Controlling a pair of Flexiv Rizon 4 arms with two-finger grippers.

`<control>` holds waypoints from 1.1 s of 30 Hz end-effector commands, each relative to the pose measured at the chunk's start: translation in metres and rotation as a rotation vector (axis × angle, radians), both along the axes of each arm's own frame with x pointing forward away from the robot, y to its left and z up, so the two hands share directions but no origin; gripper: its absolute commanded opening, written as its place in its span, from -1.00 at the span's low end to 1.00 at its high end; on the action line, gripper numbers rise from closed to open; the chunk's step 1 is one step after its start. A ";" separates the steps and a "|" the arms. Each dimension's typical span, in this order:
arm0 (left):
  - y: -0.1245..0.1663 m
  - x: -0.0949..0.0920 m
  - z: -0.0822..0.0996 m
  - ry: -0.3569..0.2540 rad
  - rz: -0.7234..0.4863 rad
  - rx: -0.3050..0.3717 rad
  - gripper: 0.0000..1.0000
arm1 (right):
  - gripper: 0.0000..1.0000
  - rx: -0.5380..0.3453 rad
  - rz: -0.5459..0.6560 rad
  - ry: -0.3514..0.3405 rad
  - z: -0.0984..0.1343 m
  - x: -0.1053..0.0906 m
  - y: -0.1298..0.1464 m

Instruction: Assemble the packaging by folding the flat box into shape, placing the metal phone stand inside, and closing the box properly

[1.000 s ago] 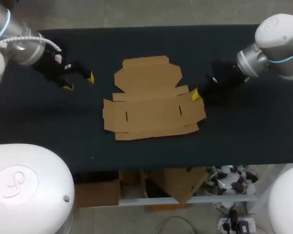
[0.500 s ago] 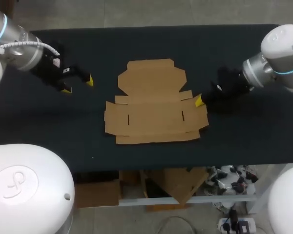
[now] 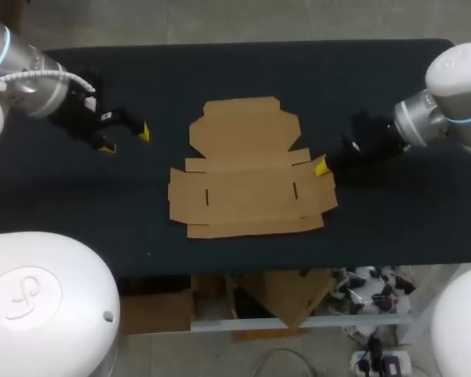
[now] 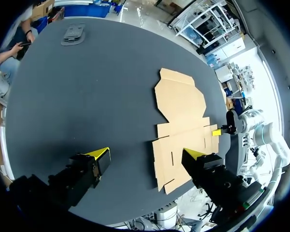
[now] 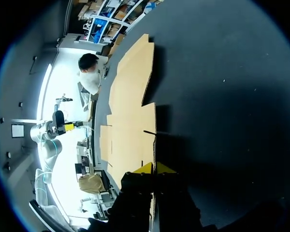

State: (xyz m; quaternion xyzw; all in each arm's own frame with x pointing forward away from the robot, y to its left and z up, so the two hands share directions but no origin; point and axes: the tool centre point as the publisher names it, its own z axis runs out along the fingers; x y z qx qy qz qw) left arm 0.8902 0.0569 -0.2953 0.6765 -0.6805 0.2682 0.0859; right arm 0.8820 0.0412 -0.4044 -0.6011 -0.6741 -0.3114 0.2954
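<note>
Flat box (image 3: 251, 169) lies unfolded near the middle of the bench (image 3: 243, 71), its widest panel running side to side across my view and the lid panel reaching toward the far edge. My right claw (image 3: 320, 166) is at the box's right-hand end. In the right wrist view its yellow tips stand almost together with the board's edge running in between them, so I judge it pinched on that side flap, low against the bench. My left claw (image 3: 124, 139) is spread wide and holds nothing. It hangs well apart from the box on the left, fingers aimed along the long axis at the opposite end. The right arm is therefore much the nearer, and any first fold turns on that right flap. The left would have to travel across open bench to steady the other end. Room looks ample toward the far edge and both sides. The near flap sits closer to the bench's front edge. A grey piece (image 4: 73, 34), possibly the phone stand, lies far off near the bench's edge.
</note>
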 end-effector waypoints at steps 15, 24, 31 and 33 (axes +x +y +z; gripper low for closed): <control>-0.001 -0.002 -0.001 0.004 0.004 -0.003 1.00 | -1.00 0.007 -0.009 0.007 0.000 -0.011 0.002; 0.000 -0.003 -0.002 0.005 0.004 -0.005 1.00 | -1.00 0.009 -0.021 0.009 -0.001 -0.016 0.000; 0.000 -0.005 -0.001 0.003 0.002 -0.007 1.00 | -1.00 0.013 -0.017 0.014 -0.002 -0.016 -0.001; -0.001 -0.005 -0.001 0.003 0.002 -0.006 1.00 | -1.00 0.012 -0.013 0.014 -0.003 -0.015 0.000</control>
